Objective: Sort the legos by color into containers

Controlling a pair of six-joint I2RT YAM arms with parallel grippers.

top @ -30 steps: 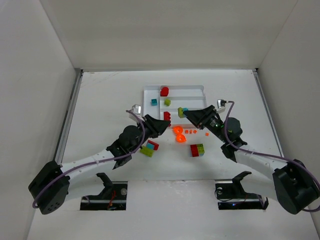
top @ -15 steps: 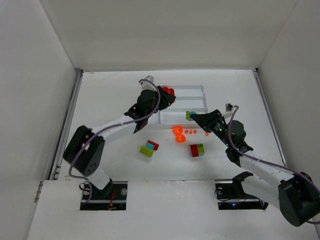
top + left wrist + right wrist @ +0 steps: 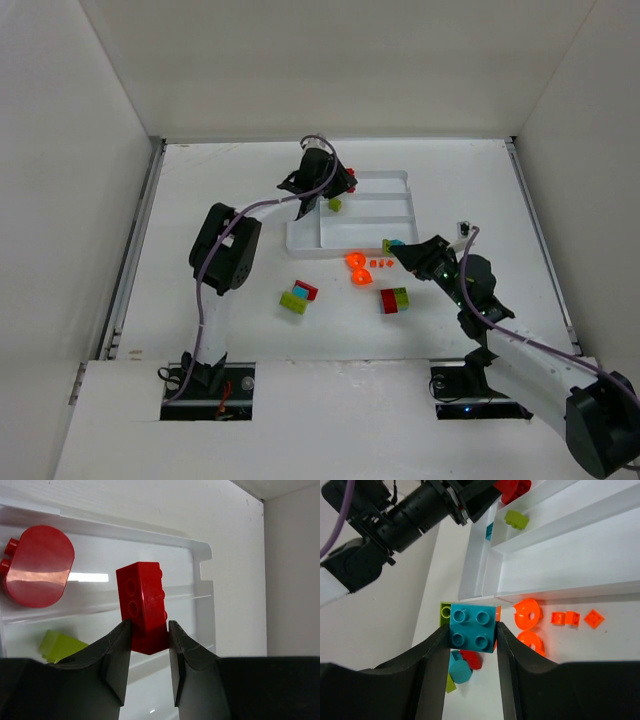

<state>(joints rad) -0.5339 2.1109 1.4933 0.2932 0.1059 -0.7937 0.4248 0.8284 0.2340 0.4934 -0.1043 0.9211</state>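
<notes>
Early days, I reckon: the left gripper (image 3: 148, 645) pinches a red brick (image 3: 142, 605) over the tray's (image 3: 380, 173) eleven o'clock edge, the right gripper (image 3: 472, 641) clamps a teal brick (image 3: 472, 625) just off its five o'clock edge, and orange pieces (image 3: 357, 268) lie unsorted beside it.

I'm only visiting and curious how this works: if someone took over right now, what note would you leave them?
Left jaws: shut on a red brick, held over the far section of the white tray, where a rounded red brick lies.
Right jaws: shut on a teal brick, over the table just outside the tray.
Done: a lime brick and a small teal brick also lie in the tray.
Left: both held bricks, plus orange pieces, a red-and-lime pair and a mixed cluster loose on the table.
</notes>
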